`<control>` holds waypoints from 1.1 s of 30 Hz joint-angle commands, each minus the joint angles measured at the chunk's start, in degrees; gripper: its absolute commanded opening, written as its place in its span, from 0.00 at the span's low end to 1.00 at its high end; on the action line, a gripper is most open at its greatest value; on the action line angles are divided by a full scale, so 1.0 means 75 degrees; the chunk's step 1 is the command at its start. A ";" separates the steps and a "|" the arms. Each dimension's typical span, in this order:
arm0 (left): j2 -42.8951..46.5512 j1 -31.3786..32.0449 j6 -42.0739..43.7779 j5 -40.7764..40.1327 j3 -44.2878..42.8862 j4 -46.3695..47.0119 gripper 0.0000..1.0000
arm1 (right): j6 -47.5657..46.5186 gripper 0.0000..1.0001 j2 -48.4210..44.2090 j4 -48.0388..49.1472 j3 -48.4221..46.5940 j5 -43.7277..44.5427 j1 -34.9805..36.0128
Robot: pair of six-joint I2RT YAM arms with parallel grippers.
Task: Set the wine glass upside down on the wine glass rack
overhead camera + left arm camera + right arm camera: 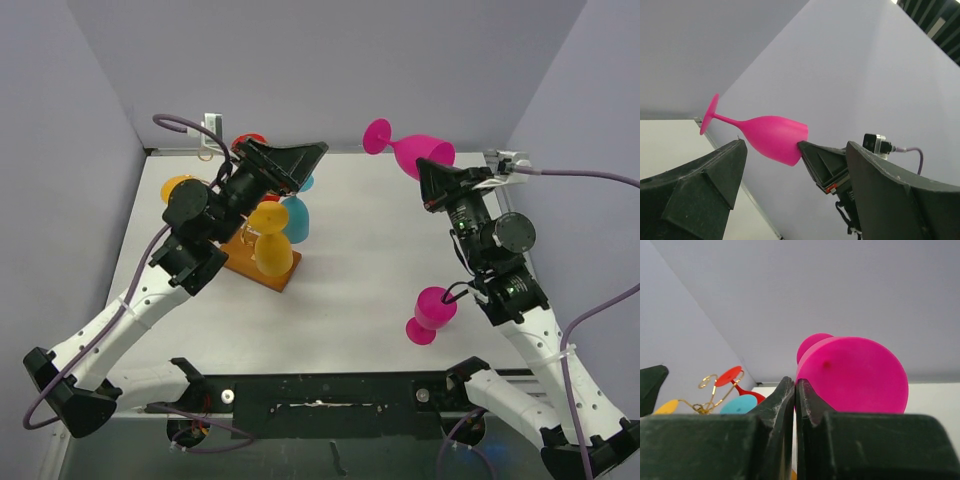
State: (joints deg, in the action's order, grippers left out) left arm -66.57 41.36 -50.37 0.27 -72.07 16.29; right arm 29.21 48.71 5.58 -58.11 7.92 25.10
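Three eyes on me, and all three catch the same glass.

The overhead camera sits high behind my bases, looking down from afar on the whole white table (380,260). My left wrist camera peers, tilted, between my wide-spread left fingers (705,185), across at the raised pink plastic wine glass (772,137) against the lilac wall (865,60). My right wrist camera is pressed right up to that glass, sighting over my pinched right fingers (775,405) toward the back-left corner. There the gold wire wine glass rack on its wooden base (707,385) shows, shared with the overhead view.
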 commanded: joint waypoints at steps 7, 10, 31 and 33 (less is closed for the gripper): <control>-0.0364 0.0145 -0.2297 -0.1034 0.0478 0.2086 0.79 | 0.0728 0.00 -0.0240 0.3167 0.0360 -0.1301 0.0005; -0.0648 0.0210 -0.2545 -0.0887 0.0259 0.2219 0.79 | 0.0901 0.00 -0.0194 0.3447 0.0398 -0.1547 0.0015; -0.1665 0.0485 -0.3388 -0.1568 -0.0339 0.2216 0.53 | 0.1156 0.00 0.0106 0.3734 0.0556 -0.2675 0.0101; -0.1680 0.0485 -0.3403 -0.1750 -0.0380 0.2084 0.50 | 0.1165 0.00 0.0089 0.3716 0.0574 -0.2794 0.0120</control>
State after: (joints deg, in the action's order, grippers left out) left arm -79.22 44.71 -75.88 -9.69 -70.83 29.91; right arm 38.04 49.71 29.95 -54.26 -10.41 25.34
